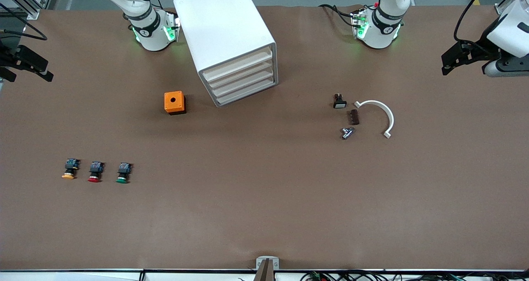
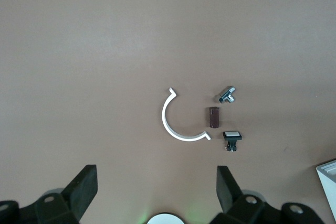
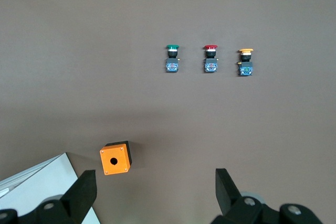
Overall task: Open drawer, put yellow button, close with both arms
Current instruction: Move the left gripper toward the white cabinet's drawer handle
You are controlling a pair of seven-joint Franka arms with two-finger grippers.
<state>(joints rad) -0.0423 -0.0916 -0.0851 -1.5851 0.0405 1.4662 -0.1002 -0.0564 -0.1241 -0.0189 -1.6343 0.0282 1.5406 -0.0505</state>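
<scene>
The cabinet (image 1: 229, 41) is set on the table (image 1: 264, 215) between the two arm bases, turned at an angle, with its four drawers all shut. The drawer (image 1: 239, 64) is the topmost of them, flush with the front. An orange cube (image 1: 174, 102) with a hole is placed just beside the cabinet, toward the right arm's end.

The yellow button (image 1: 70, 169) is laid on the table, well nearer the front camera than the cabinet, at the right arm's end. It is the outermost of a row of three, with the red button (image 1: 95, 172) beside it and the green button (image 1: 123, 172) after that, each apart from the next.

Toward the left arm's end, a white curved clip (image 1: 378, 115), a brown block (image 1: 354, 117), a small switch (image 1: 339, 101) and a metal fitting (image 1: 347, 132) are grouped close together.

The left gripper (image 1: 448, 64) is held high over the left arm's end of the table, its fingers (image 2: 84, 190) spread apart, nothing between them. The right gripper (image 1: 41, 72) is held over the right arm's end, its fingers (image 3: 84, 192) likewise apart and empty
</scene>
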